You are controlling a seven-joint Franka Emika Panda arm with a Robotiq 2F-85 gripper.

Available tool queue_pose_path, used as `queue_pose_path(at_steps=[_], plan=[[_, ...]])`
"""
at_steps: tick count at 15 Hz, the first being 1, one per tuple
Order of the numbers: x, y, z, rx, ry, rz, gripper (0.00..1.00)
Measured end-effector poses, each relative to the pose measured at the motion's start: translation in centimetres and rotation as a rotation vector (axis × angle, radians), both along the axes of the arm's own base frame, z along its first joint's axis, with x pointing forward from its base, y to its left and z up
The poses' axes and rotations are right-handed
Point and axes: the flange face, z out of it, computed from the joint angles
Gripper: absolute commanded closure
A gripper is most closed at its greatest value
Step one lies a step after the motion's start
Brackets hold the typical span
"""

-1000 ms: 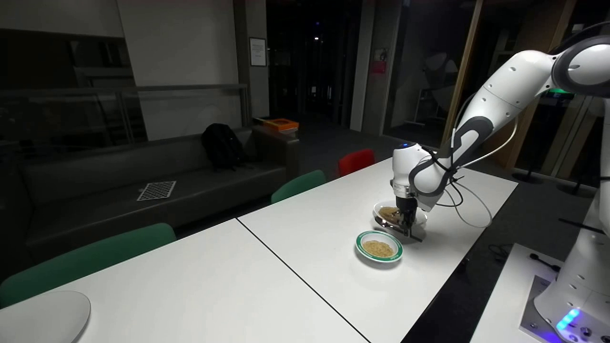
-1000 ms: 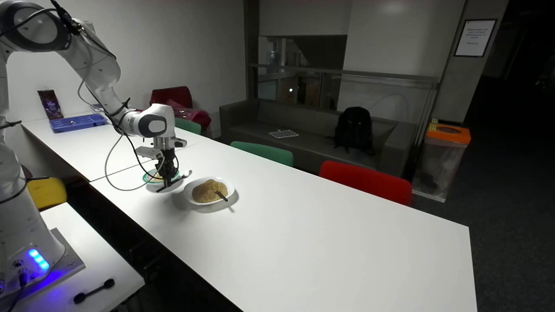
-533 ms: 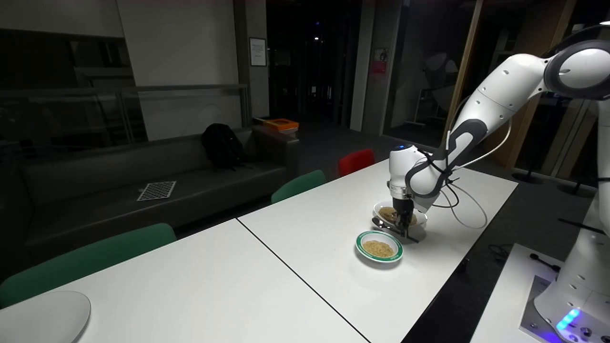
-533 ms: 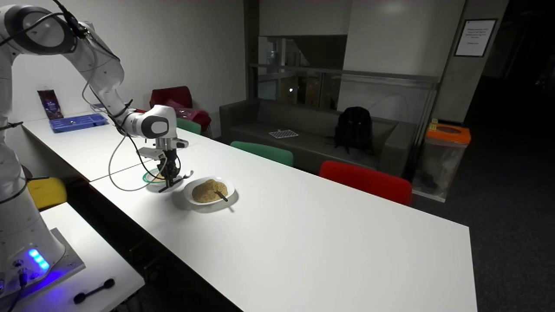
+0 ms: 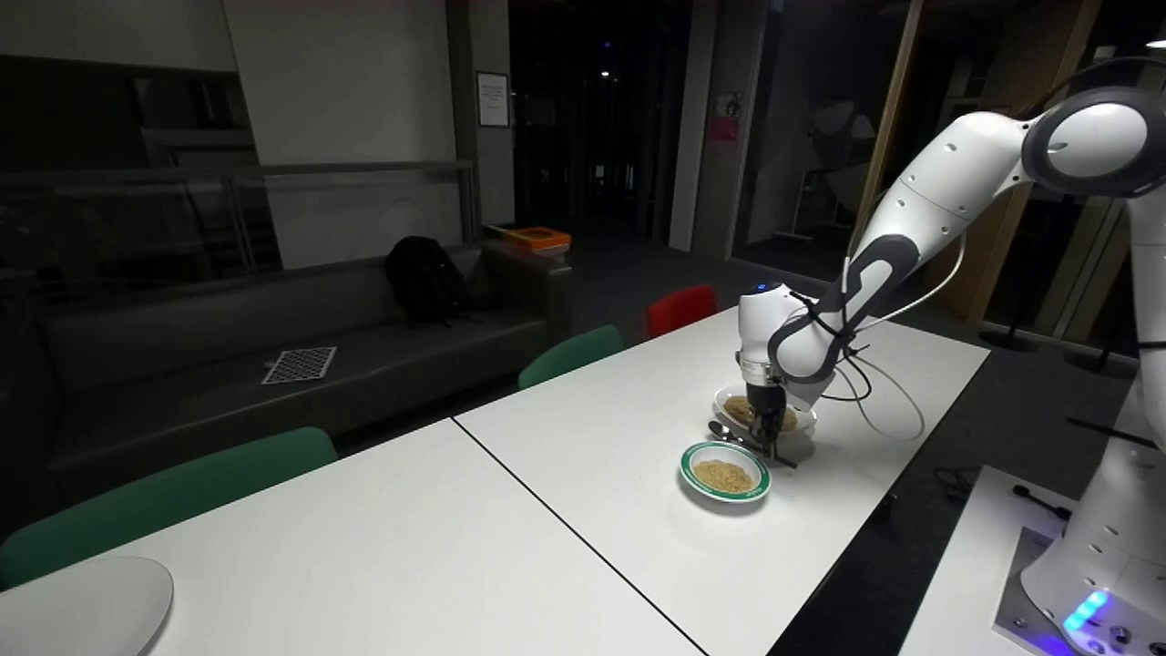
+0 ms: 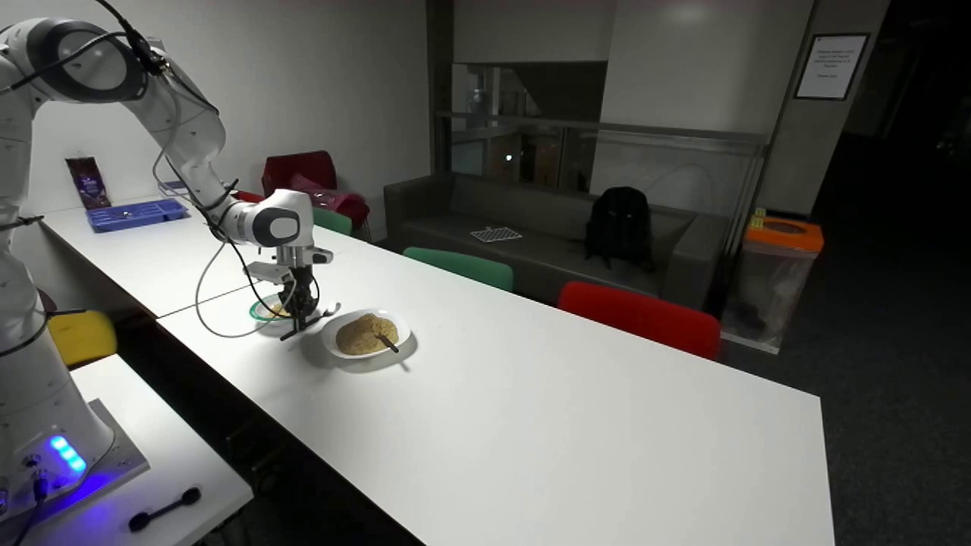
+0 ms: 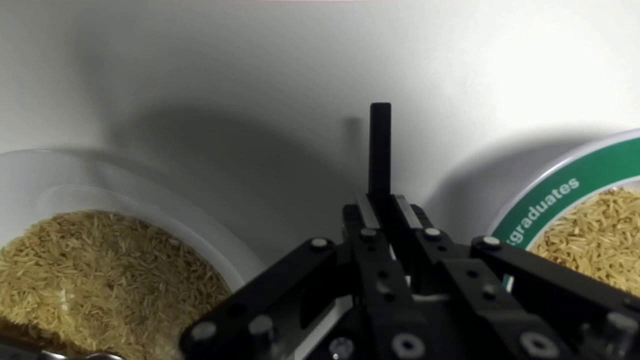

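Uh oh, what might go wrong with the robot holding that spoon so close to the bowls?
Three things, maybe. The spoon might twist, since the fingers pinch only its thin handle. It might bump the green-rimmed rice bowl close by. Or the fingers might knock the dark-handled utensil in the white dish.

Both exterior views are dim in the background, where the sofa [image 6: 546,225] sinks into grey, while the table [image 6: 576,425] is bright to its corners and blue light glows at the robot's base [image 6: 68,453]. In the wrist view, glare bleaches the table past the green-rimmed bowl [image 7: 547,202], soft shadows darken it beside the white bowl [image 7: 165,210], and the spoon [image 7: 380,150] casts a blurred shadow.
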Motion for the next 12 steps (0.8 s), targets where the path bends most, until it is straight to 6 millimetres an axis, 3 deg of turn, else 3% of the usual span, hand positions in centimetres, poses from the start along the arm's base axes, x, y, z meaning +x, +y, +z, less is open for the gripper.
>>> queue_pose_path(at_steps=[12], plan=[[0.4, 0.2, -1.7, -0.007, 0.021, 0.005, 0.97]])
